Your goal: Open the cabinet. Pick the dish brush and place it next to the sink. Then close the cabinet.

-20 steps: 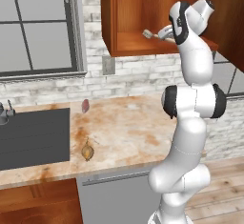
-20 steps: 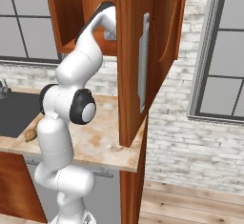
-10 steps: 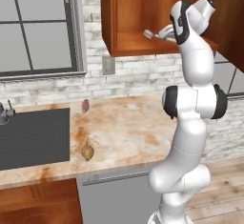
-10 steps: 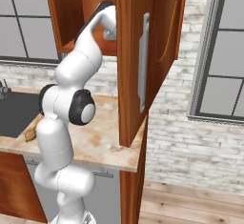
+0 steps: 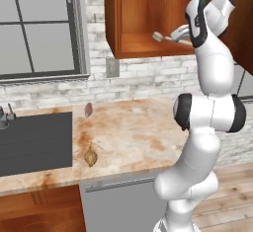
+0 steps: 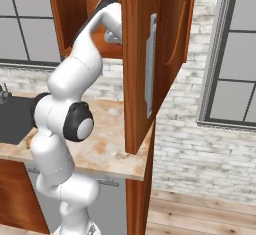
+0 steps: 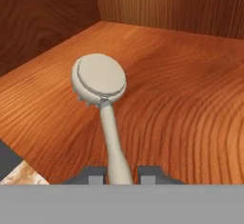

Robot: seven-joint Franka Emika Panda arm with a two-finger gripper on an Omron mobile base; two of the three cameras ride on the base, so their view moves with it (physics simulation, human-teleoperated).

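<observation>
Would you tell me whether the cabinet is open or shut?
Open: the cabinet door stands swung out, exposing the shelf under the dish brush.

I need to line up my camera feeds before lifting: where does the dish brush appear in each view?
Left base view: the dish brush is held in the gripper just over the open cabinet's shelf, upper middle, head to the left, beside the arm.
Right base view: I cannot make the brush out; the arm reaches into the cabinet there.
Hand view: centre, round head up, handle running down between the tool tips.
Shared landmark: the cabinet's wooden shelf floor.
</observation>
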